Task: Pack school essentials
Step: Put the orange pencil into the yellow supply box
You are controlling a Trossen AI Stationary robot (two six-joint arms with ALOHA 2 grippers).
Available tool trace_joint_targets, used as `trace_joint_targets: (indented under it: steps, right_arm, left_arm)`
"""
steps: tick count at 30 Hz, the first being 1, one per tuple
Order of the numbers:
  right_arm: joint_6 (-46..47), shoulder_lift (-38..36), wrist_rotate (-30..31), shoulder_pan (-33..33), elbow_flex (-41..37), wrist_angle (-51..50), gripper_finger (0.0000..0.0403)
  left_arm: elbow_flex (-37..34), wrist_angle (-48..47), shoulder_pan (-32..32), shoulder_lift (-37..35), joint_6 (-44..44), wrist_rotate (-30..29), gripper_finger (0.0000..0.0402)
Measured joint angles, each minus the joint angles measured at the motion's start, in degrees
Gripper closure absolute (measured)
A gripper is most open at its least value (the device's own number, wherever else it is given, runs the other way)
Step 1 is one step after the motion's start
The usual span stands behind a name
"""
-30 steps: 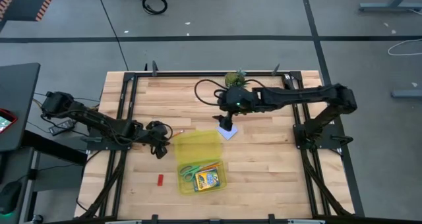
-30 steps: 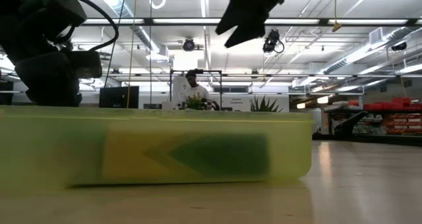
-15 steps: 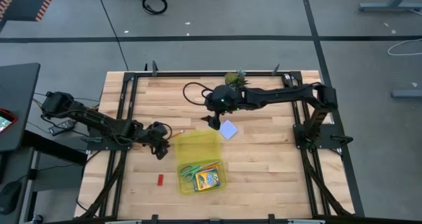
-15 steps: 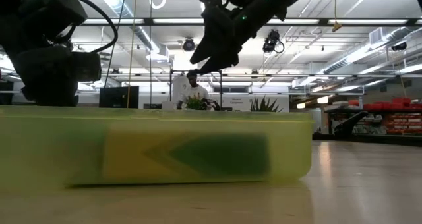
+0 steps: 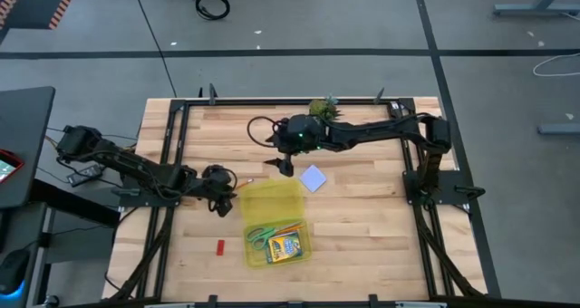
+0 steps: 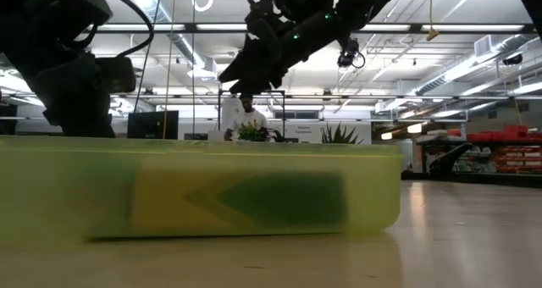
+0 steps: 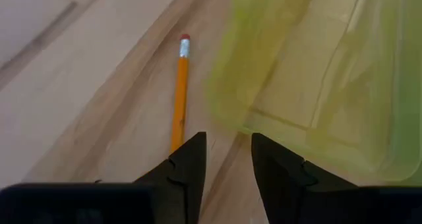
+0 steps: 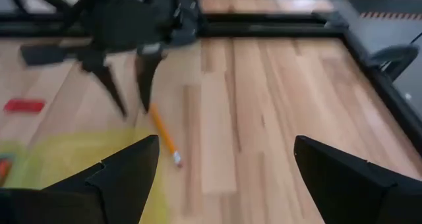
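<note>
Beside the yellow case (image 5: 274, 219) on the bench (image 5: 362, 217), the left gripper (image 7: 226, 159) stands released over an orange pencil (image 7: 179, 92), ready to grasp. The right gripper (image 5: 286, 166) hovers spread, empty, near the blue note pad (image 5: 313, 178). Scissors (image 5: 263, 235) and crayon box (image 5: 285, 245) already lie inside the case.

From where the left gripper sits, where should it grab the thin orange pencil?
Probably mid-shaft, from straight above: the thin orange pencil lies flat on the wooden table beside the translucent yellow case, apart from it. The left gripper is open, the near end behind its left finger.
</note>
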Motion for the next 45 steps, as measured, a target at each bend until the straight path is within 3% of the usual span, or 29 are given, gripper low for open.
trace_joint_targets:
  steps: [11,16,21,27,36,39,45]
  right_arm:
    - [-0.6,0.0,0.5,-1.1,0.0,2.2,0.0044]
    - [-1.6,0.0,0.5,-0.9,0.0,3.3,0.0044]
    - [-1.5,0.0,-1.2,-1.0,0.0,4.2,0.0044]
    - [-1.0,0.0,-1.9,-0.1,0.0,5.9,0.0044]
    - [-1.3,0.0,-2.0,0.9,0.0,6.5,0.0044]
    - [-0.8,0.0,-1.9,1.0,0.6,6.1,0.0044]
    - [-0.6,0.0,-1.9,1.4,5.0,4.7,0.0044]
  left_arm:
    - [0.0,-1.3,-3.3,0.0,2.9,-0.5,0.0243]
    - [-0.9,-0.9,-4.5,0.2,0.8,-6.4,0.0235]
    - [-5.3,6.8,-6.1,0.2,1.1,-9.4,0.0251]
    - [-8.2,7.4,-6.9,0.2,1.0,-11.9,0.0273]
    - [-11.3,10.2,-6.9,0.5,-0.4,-11.1,0.0281]
    - [-11.7,10.2,-6.8,0.4,-2.2,-10.2,0.0301]
    - [-12.9,9.7,-6.8,0.3,-5.5,-9.1,0.0384]
